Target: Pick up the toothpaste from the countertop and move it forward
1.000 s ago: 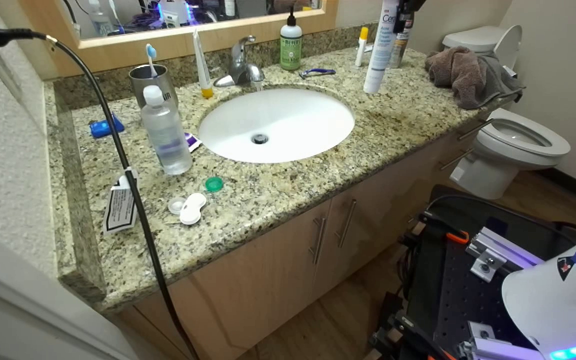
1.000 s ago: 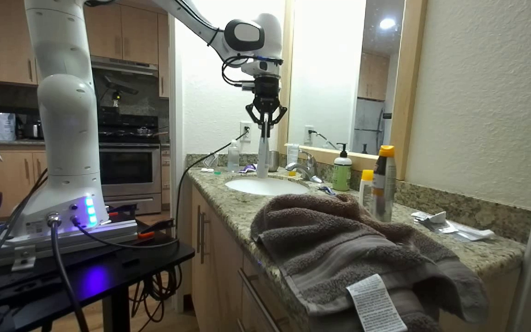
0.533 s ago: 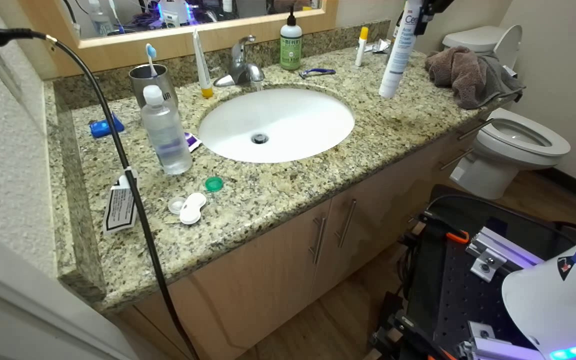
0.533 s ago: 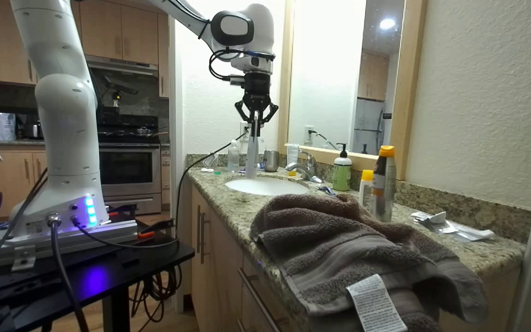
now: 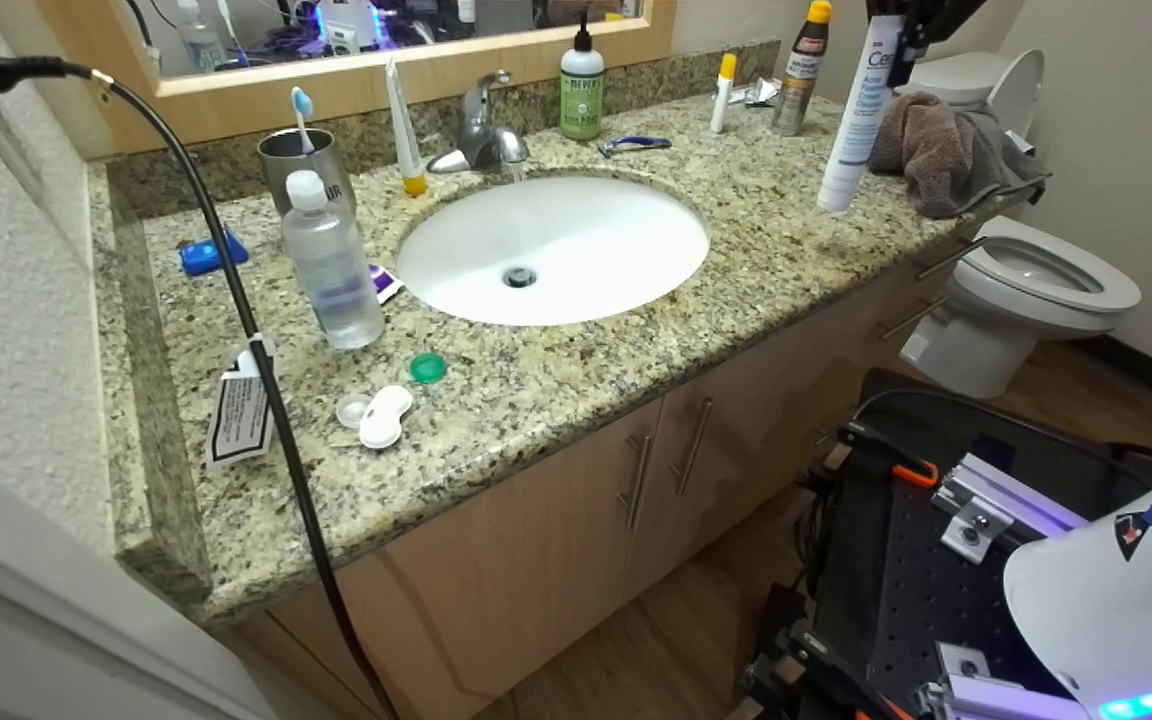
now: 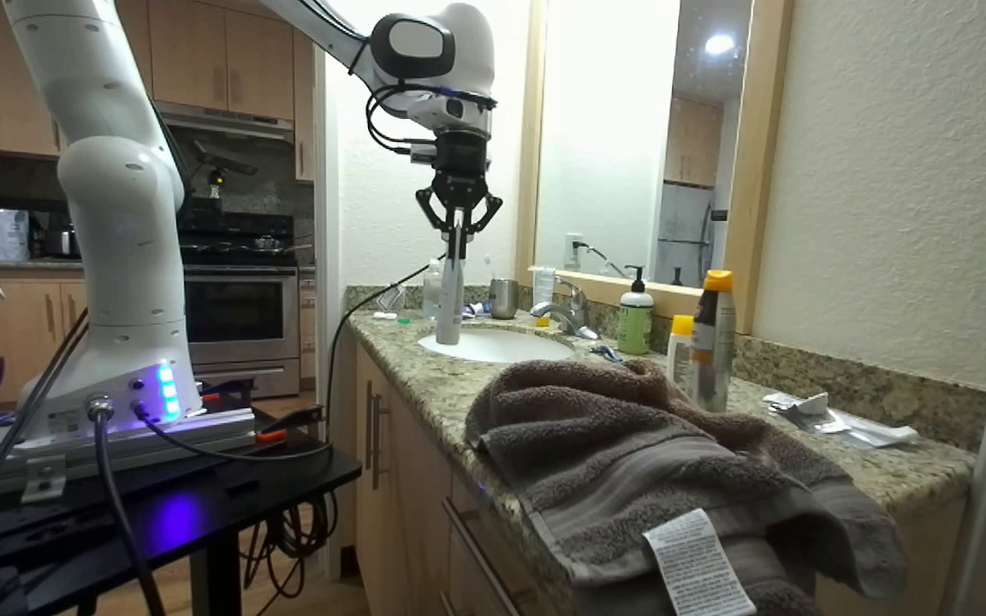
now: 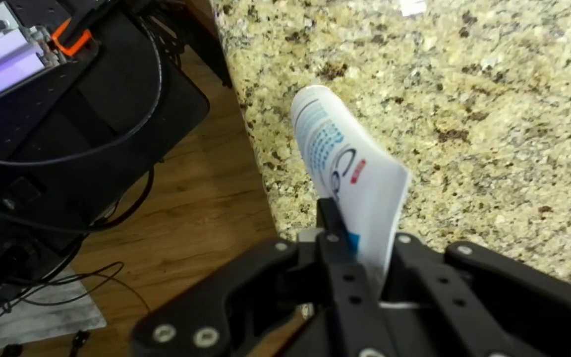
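The face cleanser, a tall slim white tube with bluish print, shows in both exterior views (image 5: 858,125) (image 6: 450,299) and in the wrist view (image 7: 325,134). My gripper (image 5: 904,72) is shut on its flat upper end, with a finger on each side; this shows in an exterior view (image 6: 457,244) and in the wrist view (image 7: 365,243). The tube hangs nearly upright, slightly tilted, its lower end above the speckled granite countertop (image 5: 576,375), between the sink and the towel. The far finger is partly hidden behind the tube.
A white oval sink (image 5: 596,250) and faucet (image 5: 484,130) lie beside the tube. A brown towel (image 6: 630,453) covers the counter's end. A spray can (image 5: 801,75), yellow-capped bottle (image 5: 722,100) and green soap bottle (image 5: 581,95) stand along the back. A clear bottle (image 5: 334,265) stands further off.
My gripper has carried the tube away from the mirror wall toward the robot's base and the counter's front edge. Its lower end has come slightly down. The spray can is uncovered in an exterior view.
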`<move>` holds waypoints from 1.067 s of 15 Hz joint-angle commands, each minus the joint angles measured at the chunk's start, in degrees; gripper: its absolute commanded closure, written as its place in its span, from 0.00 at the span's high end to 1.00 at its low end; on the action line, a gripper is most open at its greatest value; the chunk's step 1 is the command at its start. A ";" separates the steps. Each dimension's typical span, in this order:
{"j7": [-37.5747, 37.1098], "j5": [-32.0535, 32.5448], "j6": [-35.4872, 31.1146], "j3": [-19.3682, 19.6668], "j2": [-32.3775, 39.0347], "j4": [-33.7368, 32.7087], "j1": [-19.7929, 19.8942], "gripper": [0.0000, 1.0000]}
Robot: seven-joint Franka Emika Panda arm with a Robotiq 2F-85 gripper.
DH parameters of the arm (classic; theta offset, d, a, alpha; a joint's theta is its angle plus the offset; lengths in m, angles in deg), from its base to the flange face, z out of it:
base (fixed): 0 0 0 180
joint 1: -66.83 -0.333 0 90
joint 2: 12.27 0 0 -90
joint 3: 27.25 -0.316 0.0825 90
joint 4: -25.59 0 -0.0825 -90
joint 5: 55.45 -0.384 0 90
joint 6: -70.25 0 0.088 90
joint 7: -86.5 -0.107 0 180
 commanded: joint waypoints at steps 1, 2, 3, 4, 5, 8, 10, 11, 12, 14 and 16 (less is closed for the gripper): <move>-5.04 3.52 -2.10 -1.55 0.92 1.44 1.83 0.04; -6.00 3.86 -1.98 -1.44 1.38 1.38 1.68 0.04; -6.61 3.15 -2.37 -1.05 1.87 1.34 1.43 0.04; -6.90 2.04 -2.16 -0.71 2.45 1.05 1.19 0.04; -6.64 0.94 -2.41 -0.37 2.66 1.05 0.96 0.04; -7.10 -0.74 -5.09 0.13 2.77 1.73 0.91 0.04; -7.18 -1.70 -7.75 0.31 2.67 2.46 0.97 0.04; -7.12 -2.09 -8.47 0.33 2.77 2.60 1.00 0.04; -7.17 -2.72 -8.84 0.37 2.91 2.65 1.03 0.04; -7.51 -3.11 -10.02 0.34 2.78 3.13 1.19 0.04; -7.94 -2.78 -10.92 0.21 2.80 3.47 1.33 0.04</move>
